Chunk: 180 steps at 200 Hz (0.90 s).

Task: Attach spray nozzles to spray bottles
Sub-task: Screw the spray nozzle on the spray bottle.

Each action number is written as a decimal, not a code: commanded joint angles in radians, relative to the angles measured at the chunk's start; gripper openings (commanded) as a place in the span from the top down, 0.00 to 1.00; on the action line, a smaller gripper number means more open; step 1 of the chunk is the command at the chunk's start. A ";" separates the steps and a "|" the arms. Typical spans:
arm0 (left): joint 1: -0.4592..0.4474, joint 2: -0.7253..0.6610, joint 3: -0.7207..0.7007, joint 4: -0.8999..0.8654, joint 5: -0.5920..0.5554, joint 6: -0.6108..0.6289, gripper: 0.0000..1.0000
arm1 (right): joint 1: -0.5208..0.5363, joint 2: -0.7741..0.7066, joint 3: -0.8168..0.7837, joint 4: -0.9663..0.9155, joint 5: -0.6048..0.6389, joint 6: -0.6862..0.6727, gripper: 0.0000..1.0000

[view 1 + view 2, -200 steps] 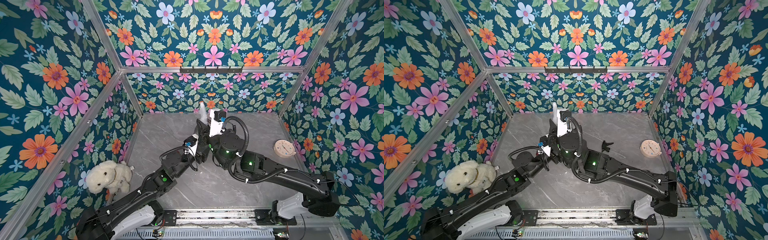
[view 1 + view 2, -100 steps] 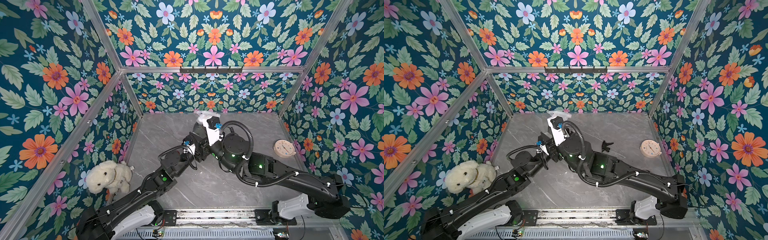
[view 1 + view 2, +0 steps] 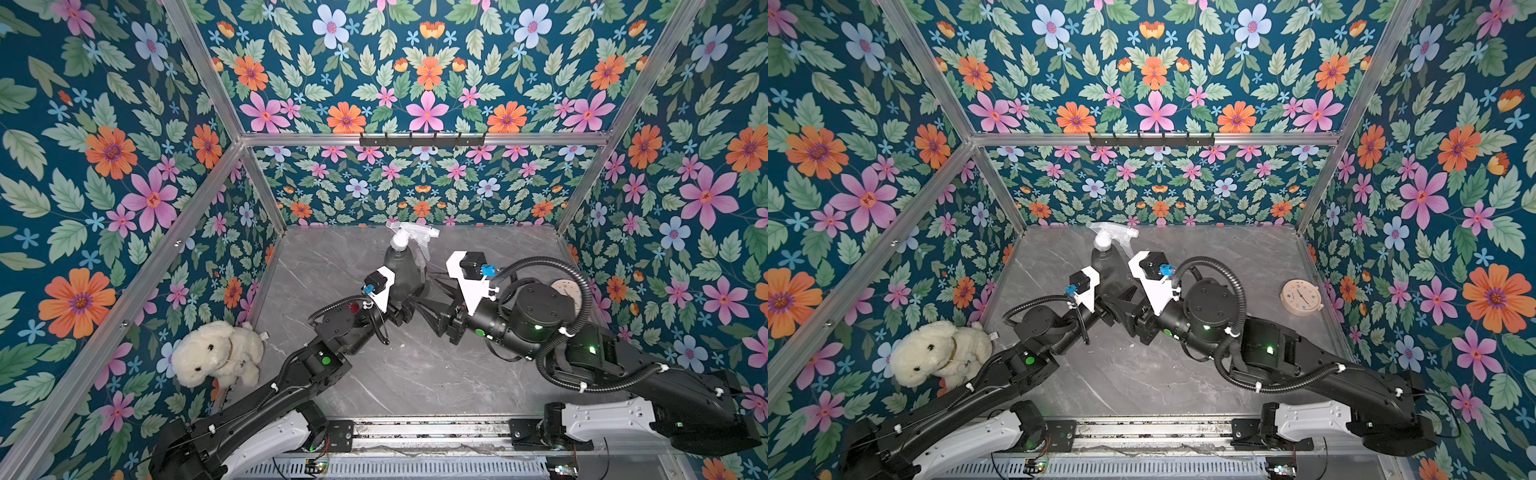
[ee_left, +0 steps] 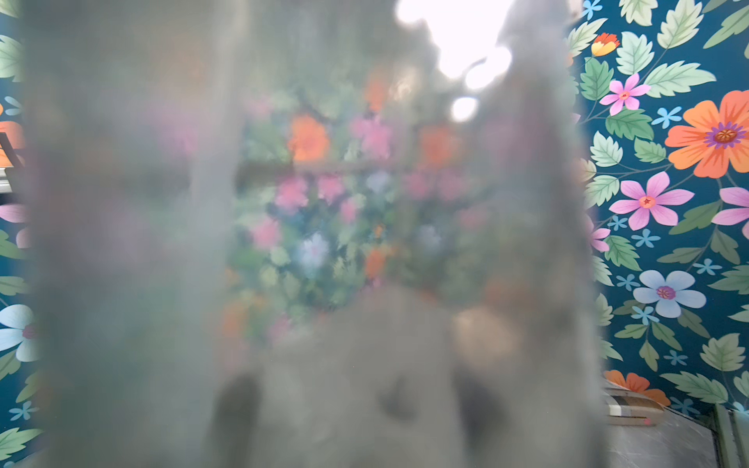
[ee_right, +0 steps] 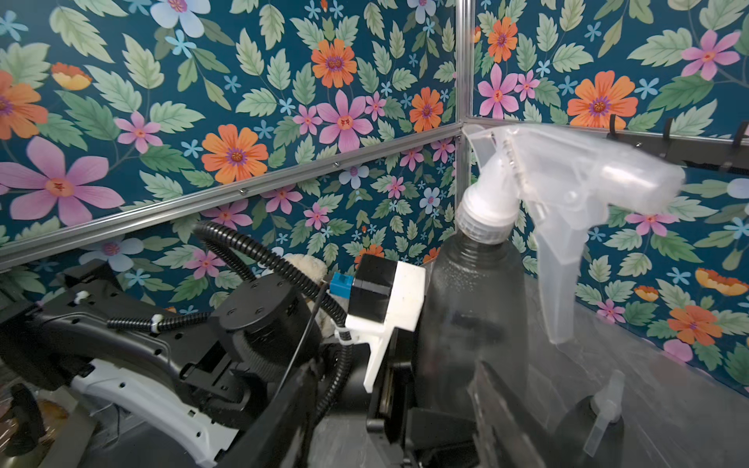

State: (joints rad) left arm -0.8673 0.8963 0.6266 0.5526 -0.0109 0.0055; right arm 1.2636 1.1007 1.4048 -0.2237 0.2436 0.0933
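Standing by the rig, I see 1 smoky-grey spray bottle (image 3: 400,266) near the middle of the table (image 3: 415,374), toward the back wall, roughly upright, with a whitish spray nozzle (image 3: 411,233) sitting on its neck. The left gripper (image 3: 400,306) is clamped around the bottle's lower body. The left wrist view is almost filled by the cloudy plastic, so the grip sits very close in. I cannot tell whether the base rests on the table or hangs just above it. The right gripper (image 3: 427,296) sits just beside the bottle with its 2 fingers spread wide and nothing between them. In the right wrist view the nozzle's ribbed collar (image 5: 486,219) sits over the neck, but I cannot tell whether it is screwed fully home. That is my first worry: if the collar is only partly threaded, any tilt or bump could leave the head crooked or drop it off. The second is the right arm, because its open fingers are so near the bottle that a careless swing could clip the body or the hanging trigger and twist it in the left's hold. The third is the bottle itself. It is a smooth cone held low, with the weight of the head up top, so it could slide in the pinch or topple when set down. A plush toy (image 3: 220,353) and a small clock (image 3: 1301,297) lie well apart from all this.
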 commanded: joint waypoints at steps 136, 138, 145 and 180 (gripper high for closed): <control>0.001 -0.025 -0.015 0.027 0.215 -0.001 1.00 | -0.296 0.110 0.315 -0.271 -0.360 0.012 0.30; 0.002 -0.025 -0.015 0.026 0.216 -0.001 1.00 | -0.297 0.115 0.321 -0.275 -0.359 0.013 0.31; 0.002 -0.026 -0.014 0.023 0.219 -0.001 1.00 | -0.299 0.133 0.347 -0.296 -0.358 0.015 0.34; 0.002 -0.022 -0.014 0.011 0.236 0.001 1.00 | -0.301 0.185 0.420 -0.353 -0.371 0.015 0.62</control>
State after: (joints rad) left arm -0.8661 0.8730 0.6067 0.5510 0.2058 0.0051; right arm 0.9615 1.2682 1.7885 -0.5228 -0.1085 0.1051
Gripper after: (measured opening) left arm 0.766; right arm 0.484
